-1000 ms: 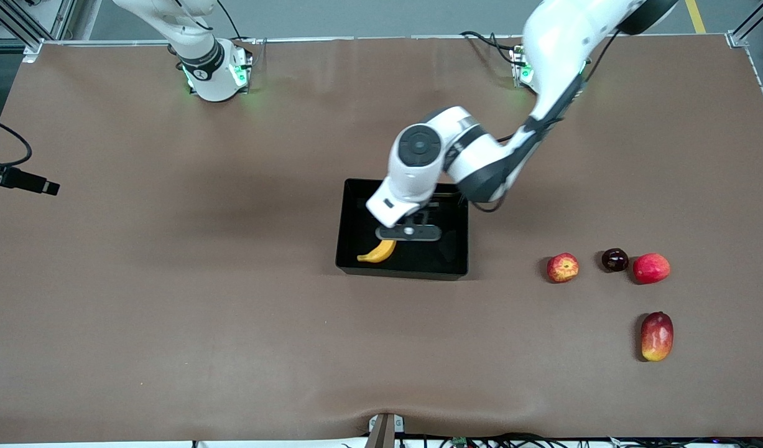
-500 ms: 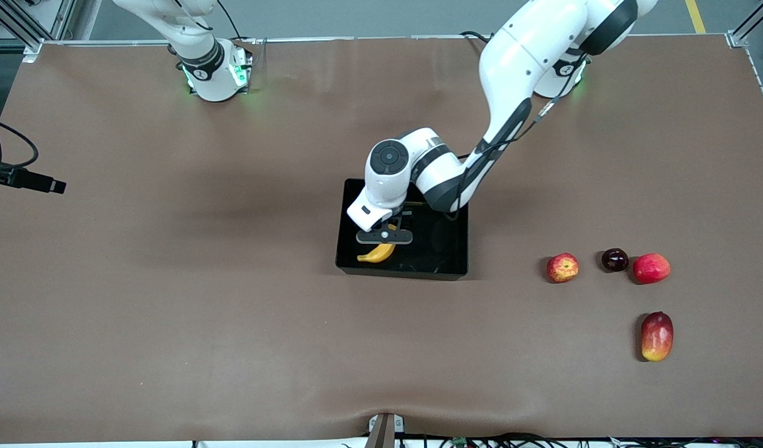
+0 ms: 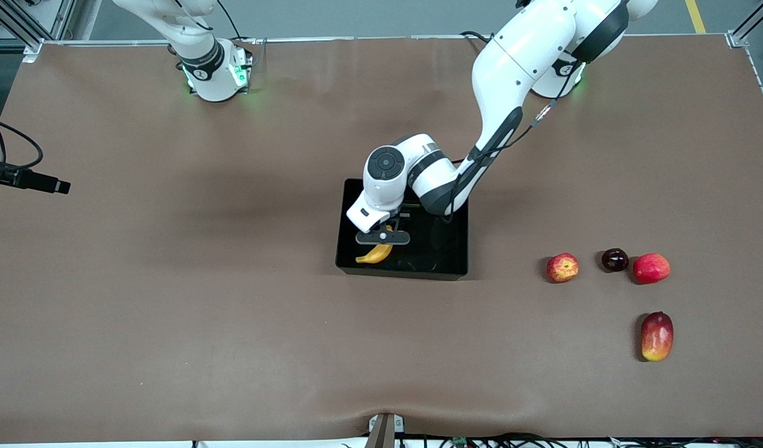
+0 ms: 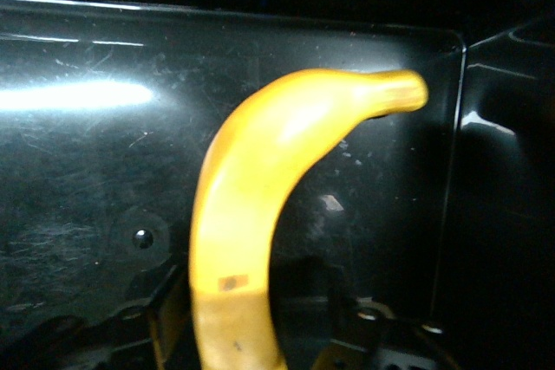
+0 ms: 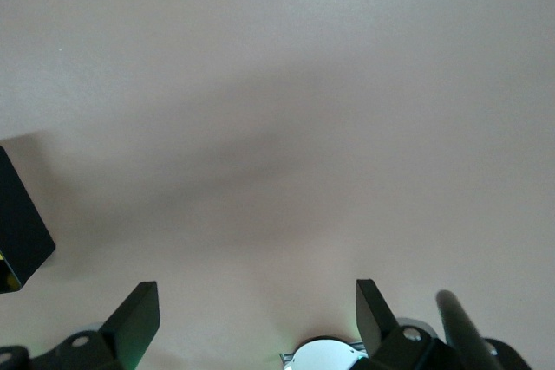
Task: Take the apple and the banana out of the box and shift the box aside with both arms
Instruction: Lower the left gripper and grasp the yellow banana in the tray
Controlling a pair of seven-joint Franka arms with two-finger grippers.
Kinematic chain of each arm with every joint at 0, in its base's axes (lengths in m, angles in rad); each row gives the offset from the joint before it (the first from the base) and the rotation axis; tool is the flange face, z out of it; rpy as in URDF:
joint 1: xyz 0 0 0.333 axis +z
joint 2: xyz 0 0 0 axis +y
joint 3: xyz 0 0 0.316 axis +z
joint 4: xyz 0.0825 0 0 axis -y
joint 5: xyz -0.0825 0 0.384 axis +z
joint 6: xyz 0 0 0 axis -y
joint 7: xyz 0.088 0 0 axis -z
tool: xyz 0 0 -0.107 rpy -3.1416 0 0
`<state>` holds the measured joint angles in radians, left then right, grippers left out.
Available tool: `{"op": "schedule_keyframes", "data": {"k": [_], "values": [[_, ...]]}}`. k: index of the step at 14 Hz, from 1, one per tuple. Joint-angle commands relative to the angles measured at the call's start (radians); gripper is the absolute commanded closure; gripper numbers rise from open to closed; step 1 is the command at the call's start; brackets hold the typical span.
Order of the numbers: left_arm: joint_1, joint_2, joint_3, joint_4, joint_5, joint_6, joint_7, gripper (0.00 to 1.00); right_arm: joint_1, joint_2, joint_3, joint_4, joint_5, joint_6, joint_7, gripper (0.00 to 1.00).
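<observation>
While the left pincer point(image 3: 382, 244) closes on one banana point(image 3: 375, 254) in the box point(image 3: 456, 249), the right pincer point(image 5: 257, 301) (waiting) gapes.

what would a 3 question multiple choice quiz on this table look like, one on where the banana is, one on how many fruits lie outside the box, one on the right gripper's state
1. Where is the banana?
A. inside the black box
B. on the brown table beside the box
C. next to the apple

2. How many fruits lie on the table outside the box?
A. two
B. four
C. six

3. What state is the right gripper in?
A. shut on the banana
B. shut on an apple
C. open, holding nothing

Answers:
1 A: the left wrist view shows the banana against the glossy black floor, with the left gripper over it.
2 B: the apple, a dark round fruit, a red fruit and a red-yellow mango-like fruit lie toward the left arm's end.
3 C: its fingers stand wide apart over bare table.
</observation>
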<state>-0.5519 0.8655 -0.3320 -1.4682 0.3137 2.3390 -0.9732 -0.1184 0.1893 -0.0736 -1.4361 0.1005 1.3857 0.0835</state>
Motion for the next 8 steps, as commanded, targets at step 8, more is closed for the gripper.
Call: {"op": "schedule_keyframes", "data": {"k": [8], "values": [[-0.003,-0.107,0.008,0.052,0.085,-0.174,-0.009,1.0,0.014,0.015,0.003,-0.001,0.016,-0.068,-0.06,0.0]]}}
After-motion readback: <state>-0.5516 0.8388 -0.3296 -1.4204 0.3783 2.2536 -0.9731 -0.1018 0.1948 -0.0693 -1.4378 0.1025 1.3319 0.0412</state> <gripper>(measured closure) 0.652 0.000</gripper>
